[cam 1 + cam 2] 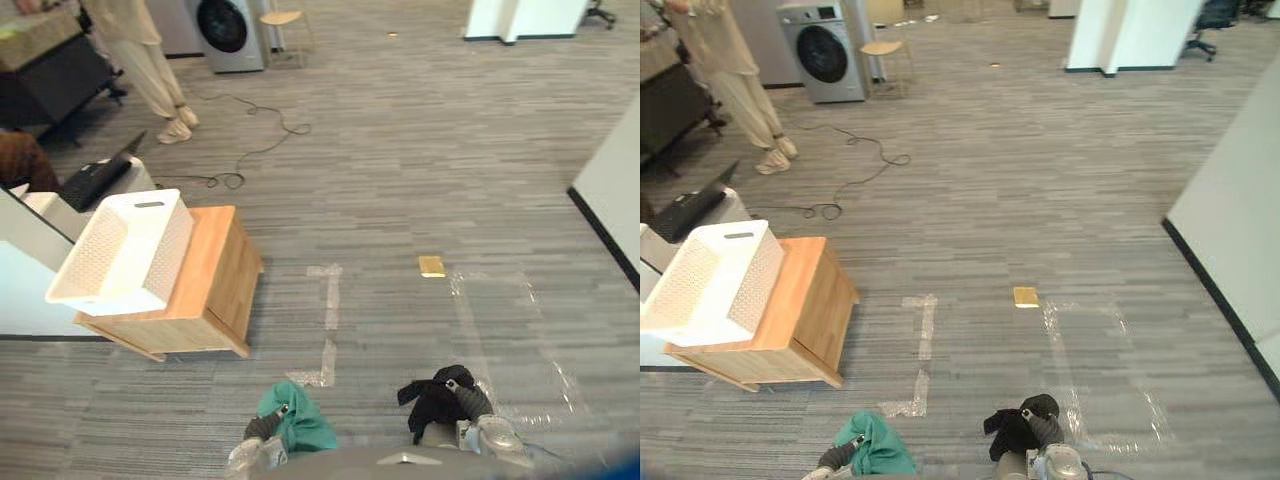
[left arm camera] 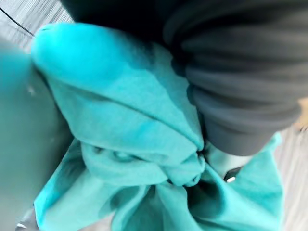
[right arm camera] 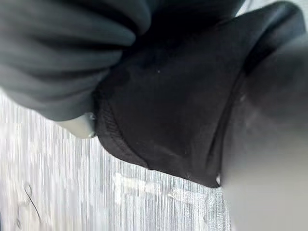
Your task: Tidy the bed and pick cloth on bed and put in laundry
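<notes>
2 cloths are at the hands: 1 teal cloth [image 1: 305,422] bunched round the left hand [image 1: 262,428], 1 black cloth [image 1: 432,398] draped over the right hand [image 1: 472,400]. Whether either hand grips, I cannot tell. 1 white basket [image 1: 168,248] sits on 1 wooden counter [image 1: 215,270] ahead-left. 1 washing machine [image 1: 228,30] stands far ahead.

A crumpled teal fabric cloth [image 1: 305,425] is hanging bunched at the left hand [image 1: 264,428], off the floor, nearer the robot than a light wooden cabinet [image 1: 215,262] and to its right. A limp black fabric cloth [image 1: 432,402] is draping over the right hand [image 1: 470,401], farther right. A white perforated plastic laundry basket [image 1: 172,248] is sitting upright on the cabinet's top, overhanging its left edge.
</notes>
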